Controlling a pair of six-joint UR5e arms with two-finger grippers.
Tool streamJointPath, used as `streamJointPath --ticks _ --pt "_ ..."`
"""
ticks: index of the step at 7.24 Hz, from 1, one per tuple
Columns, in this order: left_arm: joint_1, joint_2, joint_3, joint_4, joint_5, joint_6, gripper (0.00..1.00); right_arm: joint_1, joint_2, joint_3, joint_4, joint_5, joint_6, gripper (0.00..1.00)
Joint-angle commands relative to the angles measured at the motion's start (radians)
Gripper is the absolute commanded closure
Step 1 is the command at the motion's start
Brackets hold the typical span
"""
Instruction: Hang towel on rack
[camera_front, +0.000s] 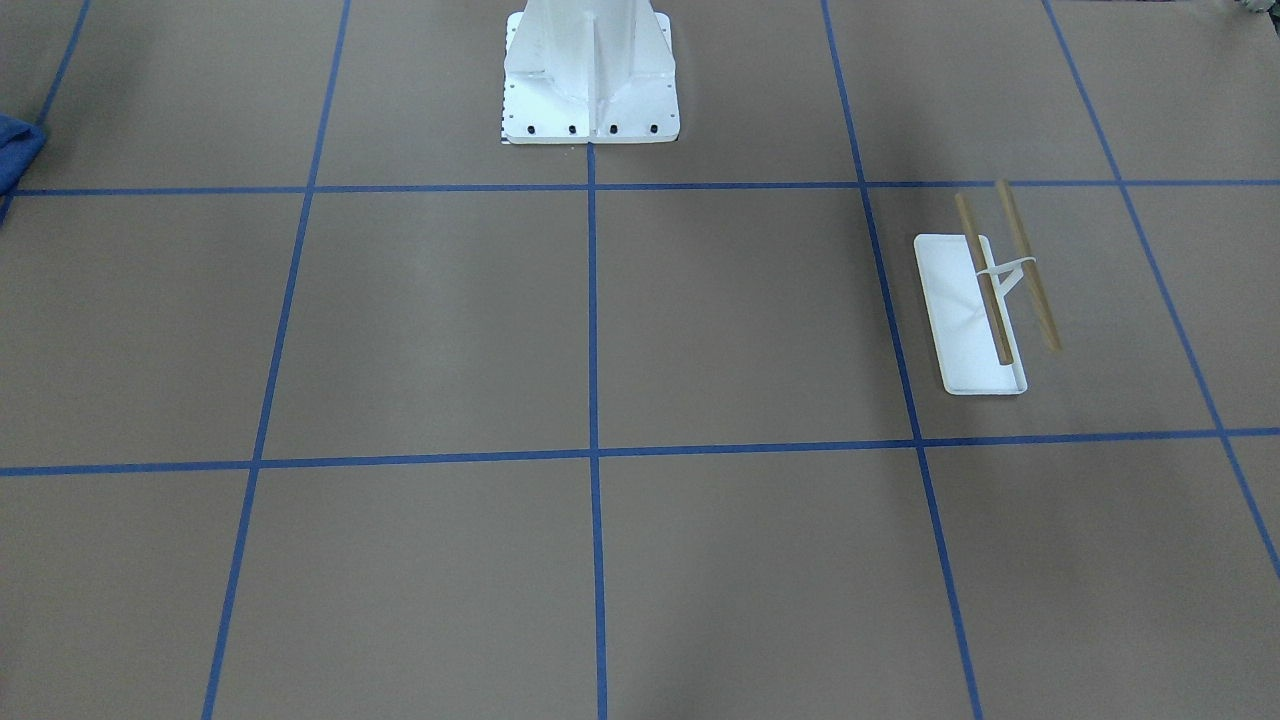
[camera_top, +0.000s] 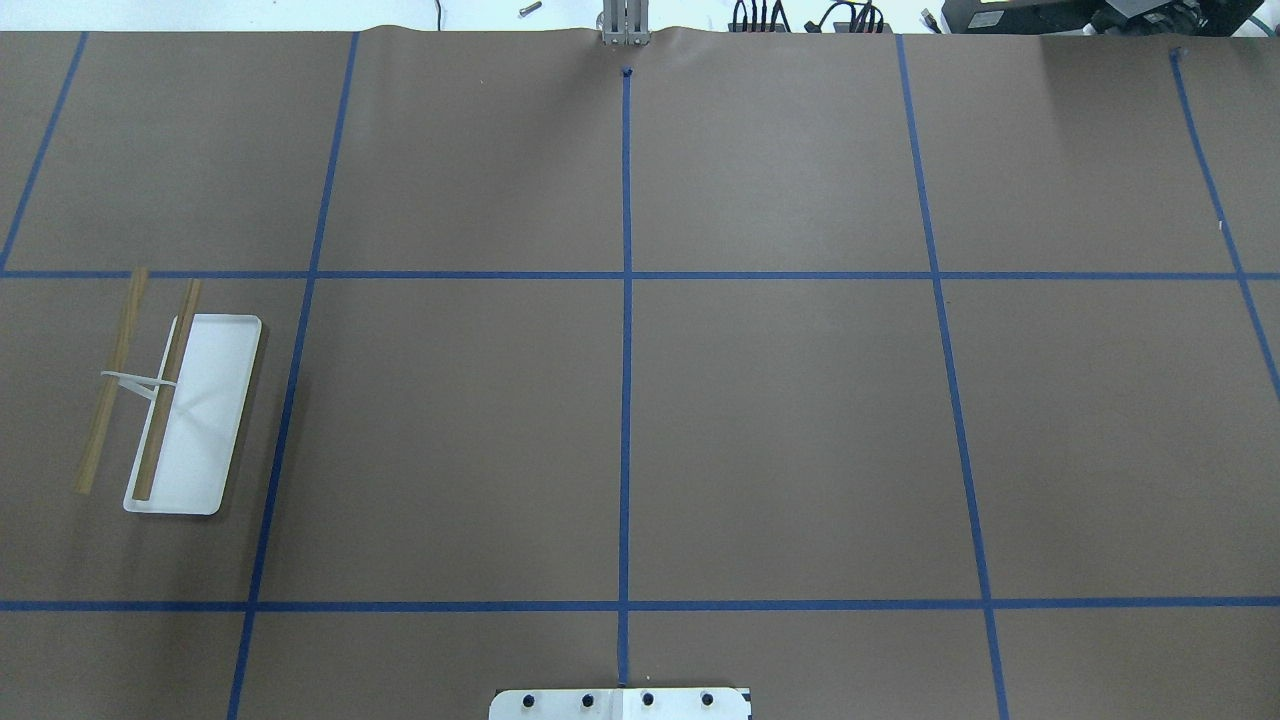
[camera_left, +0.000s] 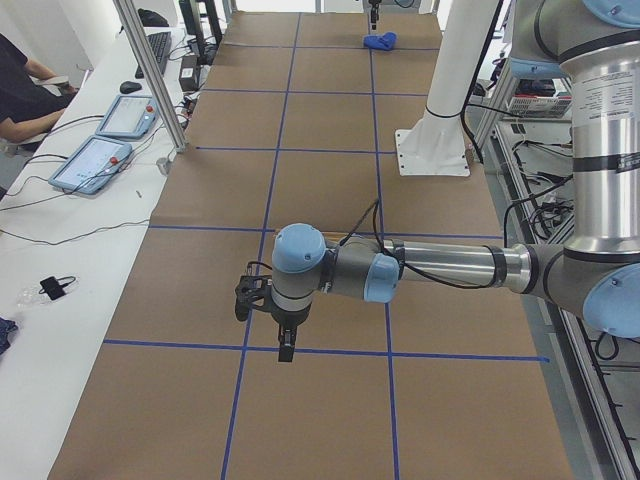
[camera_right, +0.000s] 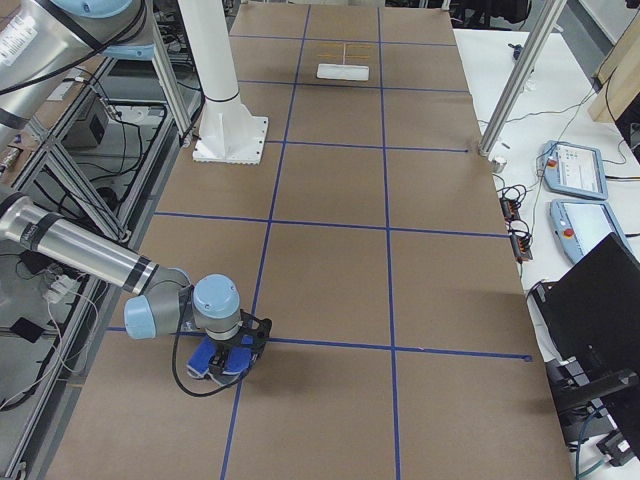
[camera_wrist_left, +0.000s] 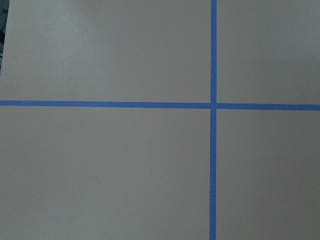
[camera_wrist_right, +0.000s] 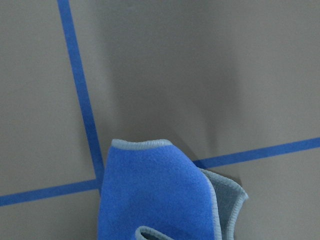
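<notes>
— Brown paper ruled by blue tape lines forms the whole working surface. How many task objects do we count on it?

— We count one towel and one rack. The rack comprises one flat white base, one thin white support and two tan dowels, parallel and raised above the base.

— Where does each lie relative to the jaws?

— The towel, blue with grey edging, shows crumpled directly beneath the right gripper, at a tape crossing. The rack stands well apart from that gripper, toward the opposite end of the paper.

— And the left gripper?

— It hangs above the paper, pointing down. Below it our wrist view shows one tape crossing.

— How do the jaws stand?

— We cannot tell for either gripper, since each appears only in side views. The right one's fingers are hidden against the towel, so we cannot say whether the cloth is pinched or merely lies underneath.

— What else do we count?

— One white bolted pedestal, well apart from both grippers. Beside the paper there are two tablets and one seated person.
</notes>
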Motion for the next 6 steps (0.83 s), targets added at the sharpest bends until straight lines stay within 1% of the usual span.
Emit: streamJointPath --ticks 1,4,5,6 --pt "0.000 0.000 -0.003 -0.001 -0.002 -0.021 0.00 -0.069 -0.023 -0.003 0.052 0.003 0.067 0.00" --pt "0.000 0.000 -0.003 -0.003 -0.008 -0.034 0.00 -0.204 0.000 -0.004 0.052 0.009 0.118 0.00" --pt "0.000 0.000 -0.001 -0.003 -0.008 -0.034 0.00 -0.234 0.035 -0.032 0.052 0.006 0.136 0.00" --pt "0.000 0.000 0.000 -0.003 -0.008 -0.034 0.00 -0.258 0.082 -0.082 0.054 0.000 0.138 0.00"
